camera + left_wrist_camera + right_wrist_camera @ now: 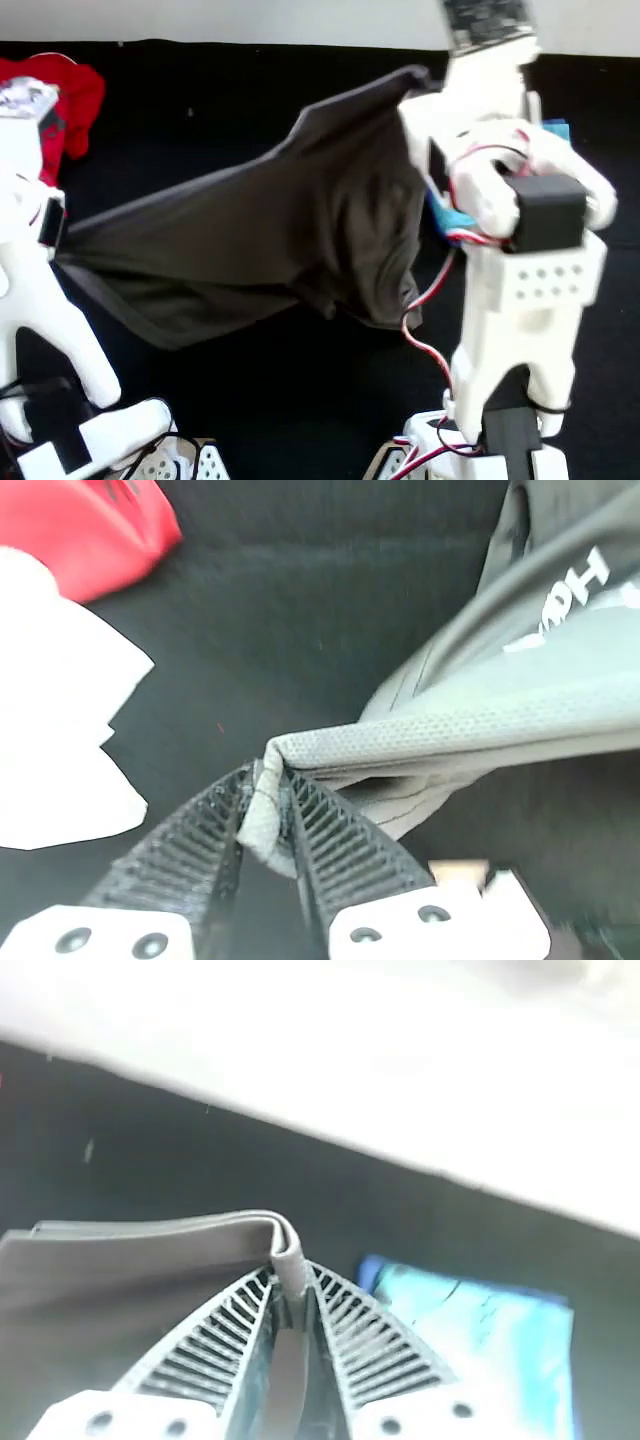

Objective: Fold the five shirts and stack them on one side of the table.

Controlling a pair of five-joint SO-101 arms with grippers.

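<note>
A dark grey shirt (270,240) hangs stretched in the air between the two arms, above the black table. My left gripper (268,815) is shut on one hem corner of the grey shirt (480,730), low at the left of the high view. My right gripper (290,1295) is shut on another edge of the grey shirt (130,1260), held high at the back right (415,85). A red shirt (70,100) lies crumpled at the table's back left, also seen as the red shirt (95,525). A blue shirt (480,1330) lies on the table behind the right arm.
The table (250,400) is covered in black cloth, with a white wall behind its far edge. White parts of the left arm (50,730) stand beside the hanging cloth. Red wires (430,290) run along the right arm.
</note>
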